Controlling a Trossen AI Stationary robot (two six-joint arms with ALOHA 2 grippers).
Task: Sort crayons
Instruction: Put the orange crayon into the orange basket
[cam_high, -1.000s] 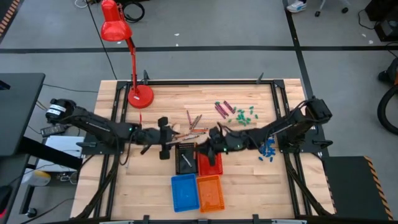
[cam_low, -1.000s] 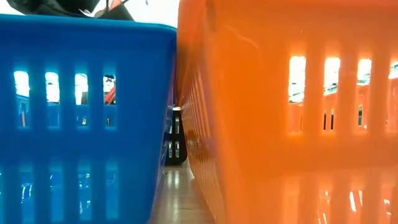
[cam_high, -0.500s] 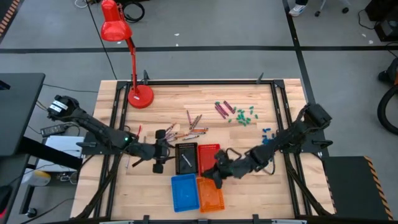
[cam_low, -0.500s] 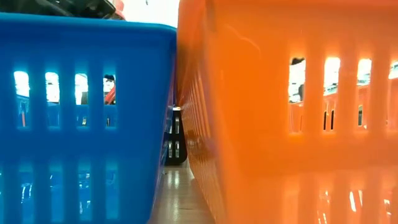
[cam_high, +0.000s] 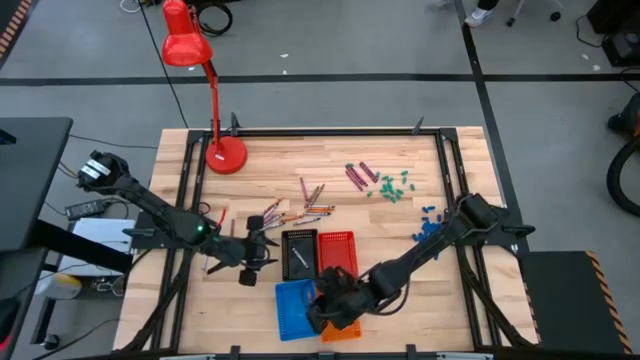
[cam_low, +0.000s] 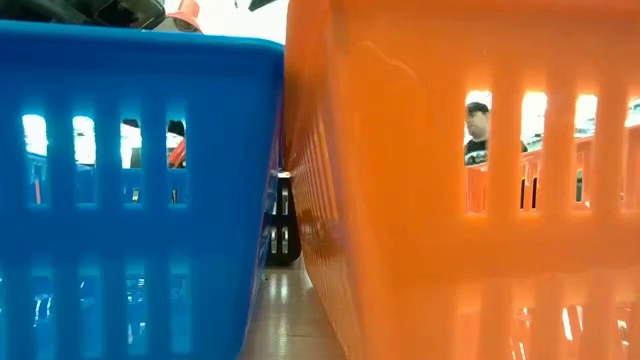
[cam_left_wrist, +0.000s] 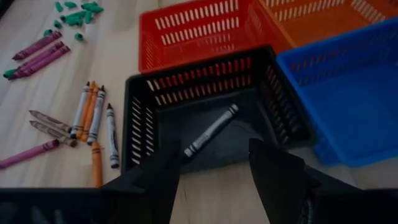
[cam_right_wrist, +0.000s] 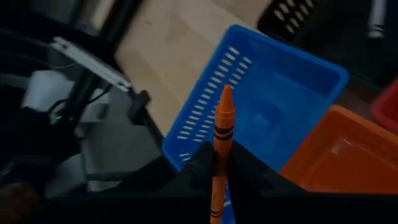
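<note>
Wooden surface (cam_high: 400, 230) before you: nearest, your right pincer (cam_right_wrist: 217, 163) pinches an orange crayon (cam_right_wrist: 219, 143) over the blue basket (cam_high: 295, 308) and orange basket (cam_high: 343, 318). Farther back, your left pincer (cam_left_wrist: 214, 163) hangs spread beside the black basket (cam_left_wrist: 143, 124), loose crayons (cam_high: 300, 212) beyond.

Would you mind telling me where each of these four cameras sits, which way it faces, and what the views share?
High view: overhead, facing straight down on the wooden table; both dark arms show.
Low view: at tabletop height, facing the blue slotted plastic basket and orange slotted plastic basket; part of an arm shows at the top left.
Left wrist view: faces the black slotted plastic basket past the open left pincer.
Right wrist view: right pincer grips an orange crayon above the blue basket.
Shared: all four show the blue basket.
</note>
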